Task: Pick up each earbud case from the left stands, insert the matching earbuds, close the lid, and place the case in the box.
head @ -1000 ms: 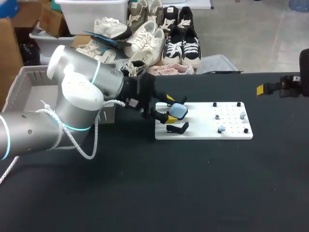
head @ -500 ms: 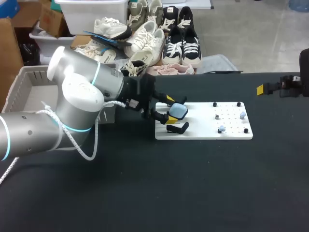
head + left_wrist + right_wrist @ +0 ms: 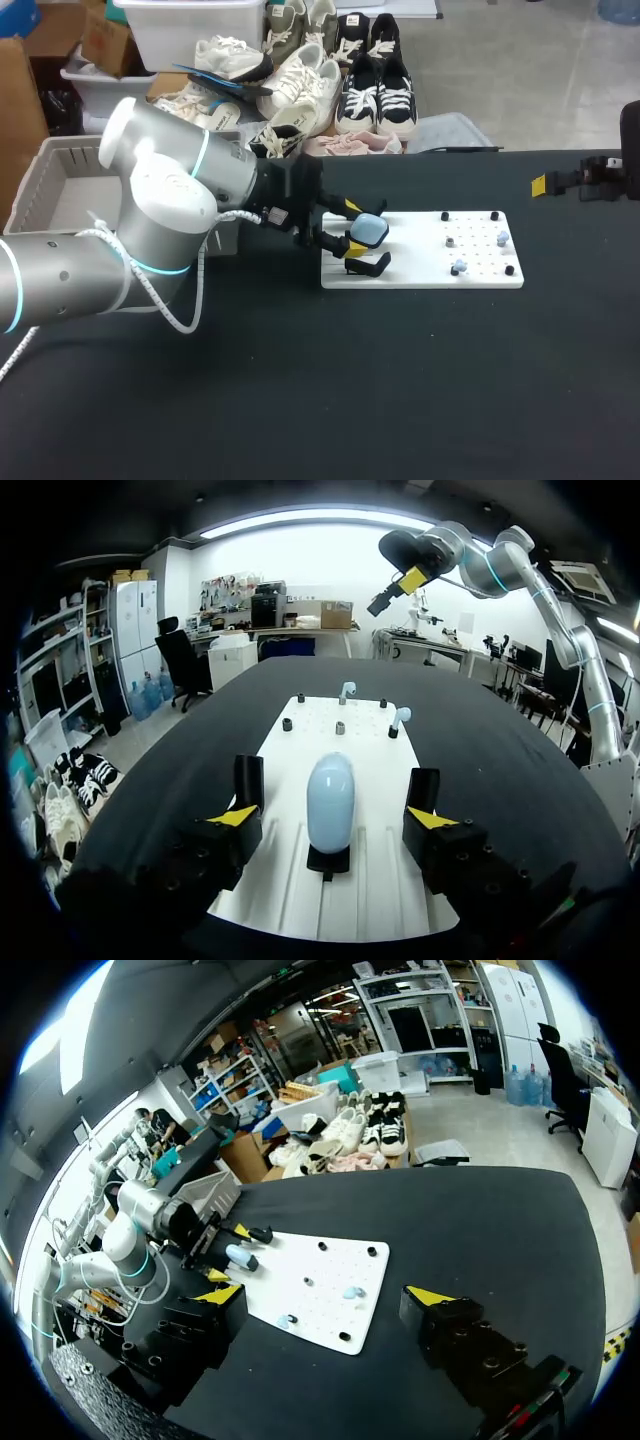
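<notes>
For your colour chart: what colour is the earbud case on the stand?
The case is pale blue; left wrist view shows it best.
</notes>
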### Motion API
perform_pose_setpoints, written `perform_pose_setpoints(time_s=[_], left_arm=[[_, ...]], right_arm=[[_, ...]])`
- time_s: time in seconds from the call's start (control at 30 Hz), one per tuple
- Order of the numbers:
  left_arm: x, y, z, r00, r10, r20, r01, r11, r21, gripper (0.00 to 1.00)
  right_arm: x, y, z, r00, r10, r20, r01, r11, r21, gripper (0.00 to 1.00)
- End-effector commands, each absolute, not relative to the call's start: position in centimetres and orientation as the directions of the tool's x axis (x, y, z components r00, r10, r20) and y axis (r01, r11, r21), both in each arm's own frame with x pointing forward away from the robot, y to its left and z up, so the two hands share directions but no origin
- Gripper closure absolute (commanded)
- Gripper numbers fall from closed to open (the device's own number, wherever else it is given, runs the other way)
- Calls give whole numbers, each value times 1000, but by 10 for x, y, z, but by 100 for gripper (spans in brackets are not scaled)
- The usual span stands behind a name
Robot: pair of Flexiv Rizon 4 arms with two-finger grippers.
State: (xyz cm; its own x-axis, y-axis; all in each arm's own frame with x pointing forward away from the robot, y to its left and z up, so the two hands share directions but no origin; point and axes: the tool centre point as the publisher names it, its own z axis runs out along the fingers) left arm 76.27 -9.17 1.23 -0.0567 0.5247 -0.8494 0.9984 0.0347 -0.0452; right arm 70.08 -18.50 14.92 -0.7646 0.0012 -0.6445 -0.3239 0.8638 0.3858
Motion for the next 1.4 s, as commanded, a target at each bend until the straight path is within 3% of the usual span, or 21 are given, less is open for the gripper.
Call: perform_pose_setpoints(time_s=[0.03, 0.5, 0.57, 1.03, 1.17, 1.4], left_arm=[[764, -94, 11, -56, 528, -847, 998, 32, -46, 6], [763, -97, 15, -46, 524, -850, 999, 32, -34, 12], [762, -97, 15, -46, 524, -851, 999, 33, -34, 18], [760, -96, 12, -52, 524, -850, 999, 34, -41, 32], [760, -97, 12, -52, 523, -851, 999, 35, -40, 43], [761, -97, 11, -54, 520, -852, 999, 34, -43, 45]], right_arm=[[701, -185, 149, -765, 0, -644, -324, 864, 386, 0], [701, -185, 149, -765, 0, -644, -324, 864, 386, 0], [701, -185, 149, -765, 0, -644, -324, 864, 386, 0], [701, -185, 149, -765, 0, -644, -324, 864, 386, 0], [701, -185, 149, -765, 0, -644, -324, 864, 386, 0], [701, -185, 149, -765, 0, -644, -324, 864, 386, 0]])
